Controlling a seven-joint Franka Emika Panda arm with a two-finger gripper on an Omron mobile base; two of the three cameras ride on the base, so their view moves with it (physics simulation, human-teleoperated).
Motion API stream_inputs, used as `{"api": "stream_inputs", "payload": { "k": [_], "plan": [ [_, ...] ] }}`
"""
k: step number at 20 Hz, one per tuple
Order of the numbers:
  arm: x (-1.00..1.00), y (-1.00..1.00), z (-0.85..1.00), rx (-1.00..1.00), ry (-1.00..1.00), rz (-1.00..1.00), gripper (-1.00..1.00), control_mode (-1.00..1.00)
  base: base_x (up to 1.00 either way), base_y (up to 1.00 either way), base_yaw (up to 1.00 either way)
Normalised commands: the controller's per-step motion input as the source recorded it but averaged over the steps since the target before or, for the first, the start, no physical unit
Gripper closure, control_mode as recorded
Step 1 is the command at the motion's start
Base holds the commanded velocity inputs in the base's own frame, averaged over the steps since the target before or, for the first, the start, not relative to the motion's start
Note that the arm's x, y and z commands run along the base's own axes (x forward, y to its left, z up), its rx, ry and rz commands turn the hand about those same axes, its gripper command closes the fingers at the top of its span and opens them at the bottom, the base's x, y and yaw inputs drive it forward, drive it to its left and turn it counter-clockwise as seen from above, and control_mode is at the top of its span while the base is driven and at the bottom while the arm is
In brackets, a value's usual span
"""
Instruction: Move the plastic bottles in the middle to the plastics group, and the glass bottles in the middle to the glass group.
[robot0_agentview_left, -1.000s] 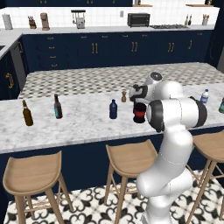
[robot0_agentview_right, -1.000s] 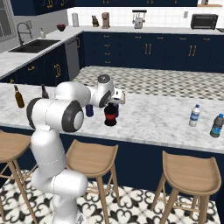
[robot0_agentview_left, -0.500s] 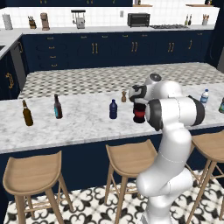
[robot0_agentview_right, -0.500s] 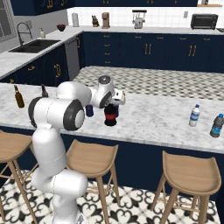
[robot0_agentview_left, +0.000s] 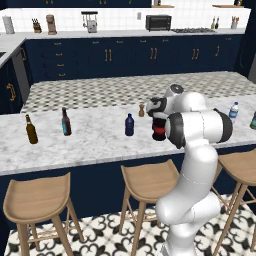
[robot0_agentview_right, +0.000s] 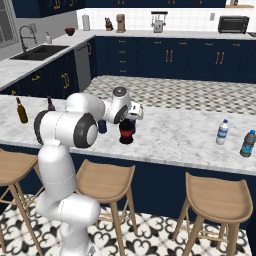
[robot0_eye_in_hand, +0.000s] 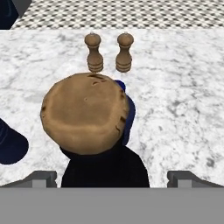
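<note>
The squat black bottle with a red label band stands mid-counter. Straight above it is my gripper. In the hand view its brown cork top and black body lie between my open gripper, with the fingertips wide apart on either side. The small dark blue bottle stands just left of it. The amber bottle and the teal-labelled dark bottle stand far left. The clear water bottle and dark greenish bottle stand far right.
Two wooden pepper mills stand just behind the black bottle on the marble counter. Wooden stools line the near side of the counter. A sink and back counter with appliances lie beyond.
My hand has shifted slightly left and down over the black bottle. The bottles have not moved.
</note>
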Motion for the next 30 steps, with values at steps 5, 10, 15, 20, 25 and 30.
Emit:
{"api": "stream_inputs", "payload": {
  "k": [5, 10, 15, 20, 25, 30],
  "plan": [
    [0.00, 0.00, -0.04, 0.00, 0.00, 0.00, -1.00, -1.00, 0.00, 0.00, 0.00],
    [0.06, 0.01, -0.03, 0.00, 0.00, 0.00, -1.00, -1.00, 0.00, 0.00, 0.00],
    [0.08, 0.00, -0.16, 0.00, -0.02, 0.00, -1.00, -1.00, 0.00, 0.00, 0.00],
    [0.00, 0.00, -0.01, 0.00, 0.00, 0.00, 1.00, -1.00, 0.00, 0.00, 0.00],
    [-0.04, 0.00, 0.03, 0.00, 0.00, 0.00, 1.00, -1.00, 0.00, 0.00, 0.00],
    [-0.75, 0.00, 0.18, 0.00, 0.00, 0.00, 1.00, -1.00, 0.00, 0.00, 0.00]
  ]
}}
